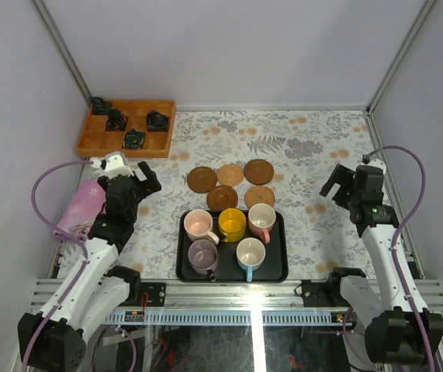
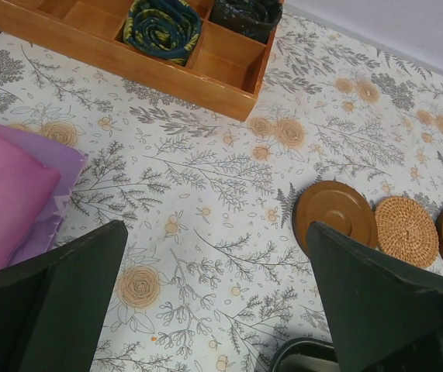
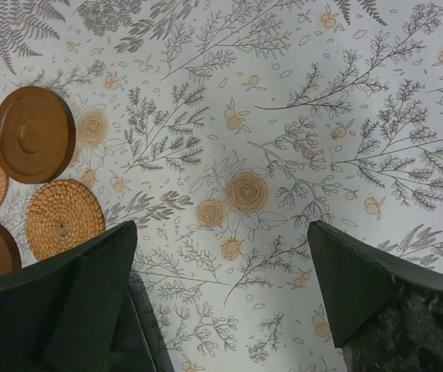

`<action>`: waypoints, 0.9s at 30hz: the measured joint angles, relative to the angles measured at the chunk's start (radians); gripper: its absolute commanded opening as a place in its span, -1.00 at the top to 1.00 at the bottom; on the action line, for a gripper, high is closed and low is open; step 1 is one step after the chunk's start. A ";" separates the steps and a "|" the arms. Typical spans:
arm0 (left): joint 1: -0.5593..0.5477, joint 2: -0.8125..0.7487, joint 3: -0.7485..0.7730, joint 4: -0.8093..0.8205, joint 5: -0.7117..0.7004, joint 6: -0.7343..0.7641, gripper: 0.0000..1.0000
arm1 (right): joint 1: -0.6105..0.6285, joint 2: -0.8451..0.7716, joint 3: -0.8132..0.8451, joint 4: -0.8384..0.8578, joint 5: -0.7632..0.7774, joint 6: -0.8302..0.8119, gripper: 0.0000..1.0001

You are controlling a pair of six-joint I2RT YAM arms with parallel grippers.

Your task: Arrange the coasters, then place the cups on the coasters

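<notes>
Overhead, your five coasters (image 1: 230, 174) lie bunched on the counter (image 1: 322, 147) beyond the tray (image 1: 181, 267) carrying all cups (image 1: 232, 225) (unarranged, I'd judge). Left wrist: left jaws gape empty, ready to pick. Right wrist: right jaws likewise, coasters nearby.

You're in a lab test cell: white walls (image 1: 244, 46) and an aluminium rail (image 1: 221, 290) surround the floral tablecloth (image 1: 314, 147).

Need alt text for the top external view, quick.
Five cups sit on a black tray at the near edge of the table, with five round brown coasters clustered just beyond it. The left pincer and right pincer hang open and empty on either side; a compartmented wooden box sits at the far left.
</notes>
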 measured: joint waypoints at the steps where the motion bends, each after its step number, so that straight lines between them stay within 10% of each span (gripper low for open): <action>1: 0.000 0.000 0.000 -0.002 -0.004 -0.002 -0.99 | 0.000 0.000 0.000 -0.003 0.008 0.000 -0.99; 22: 0.000 -0.052 0.043 -0.039 -0.174 -0.109 -0.99 | 0.000 -0.116 0.042 -0.010 0.191 0.081 -1.00; 27: 0.000 -0.019 0.040 -0.029 -0.124 -0.086 -1.00 | 0.000 -0.064 0.043 0.005 0.178 0.106 -0.42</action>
